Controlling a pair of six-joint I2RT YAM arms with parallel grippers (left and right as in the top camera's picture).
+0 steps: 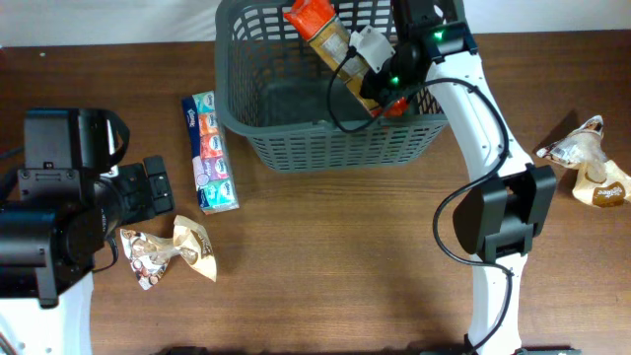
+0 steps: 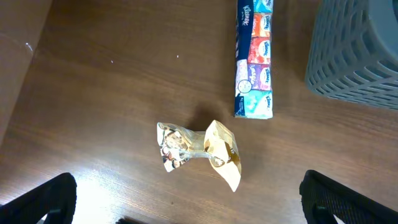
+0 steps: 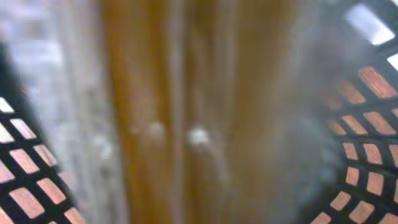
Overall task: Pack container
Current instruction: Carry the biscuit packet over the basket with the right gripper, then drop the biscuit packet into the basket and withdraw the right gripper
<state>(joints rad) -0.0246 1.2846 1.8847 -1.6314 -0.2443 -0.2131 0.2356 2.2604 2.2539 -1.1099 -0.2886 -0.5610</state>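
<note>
- Container (image 1: 325, 150): dark grey lattice basket, upright at the far middle of the tabletop (image 1: 345, 266), with the right arm reaching in over its right rim.
- Right claw (image 1: 367, 69): inside the basket mouth, against an orange-and-brown snack pouch (image 1: 323, 32) that leans tilted toward the far side. The wrist view shows only blurred orange film and lattice wall, so I cannot tell whether the jaws clamp the pouch or stand clear of it.
- Left claw (image 1: 155, 187): jaws wide apart and empty, hanging over a crumpled gold-and-clear packet (image 1: 168, 251). A tissue multipack (image 1: 210, 153) lies just beside the basket's left wall.
- Further packet (image 1: 587, 163): at the right edge, well apart from the basket.
- Step in hand, as judged: placing the pouch in the basket. Recommended: lower it until it rests on the bottom or against a wall, and release only then. Lift straight up afterwards, clear of the rim.
- Risk, as judged: the pouch stands high, and if released early it may tip over the far rim.
</note>
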